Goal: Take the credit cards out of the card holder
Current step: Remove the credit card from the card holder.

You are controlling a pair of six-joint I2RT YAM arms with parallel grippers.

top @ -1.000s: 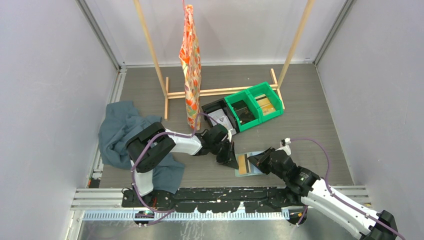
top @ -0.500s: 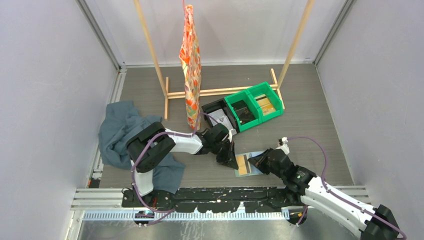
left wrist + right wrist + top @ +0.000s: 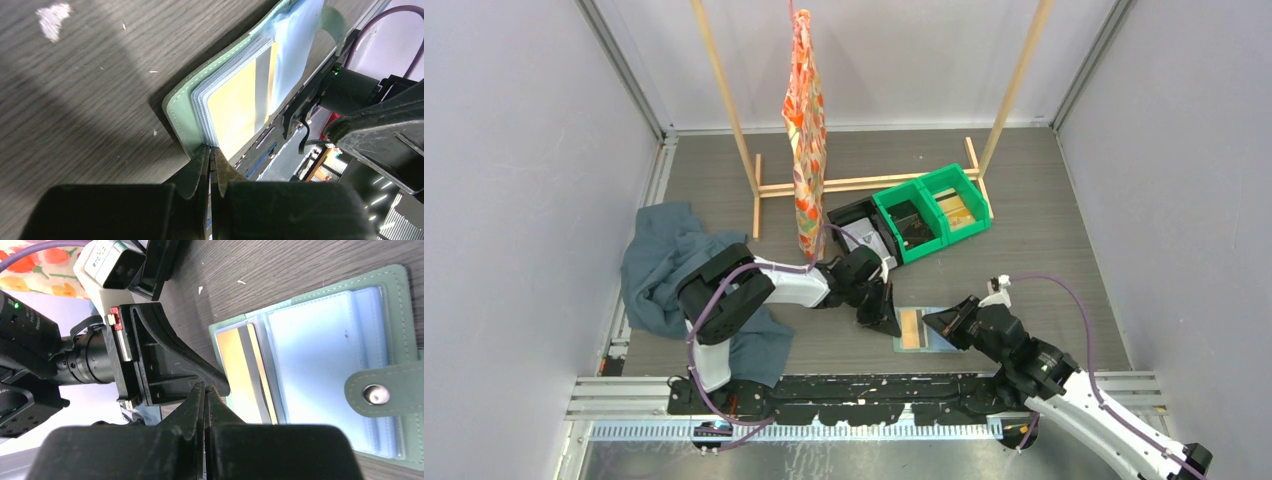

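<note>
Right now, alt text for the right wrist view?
An open card holder lies flat on the table, a yellow card in a clear sleeve. The shut right gripper points at that card's edge, beside the left gripper.

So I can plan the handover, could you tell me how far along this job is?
Done: the card holder lies open on the table. In hand: the left gripper, shut, sits at its edge, and the right gripper, shut, points at the yellow card. Left: that card is in its sleeve, not yet pulled out.
</note>
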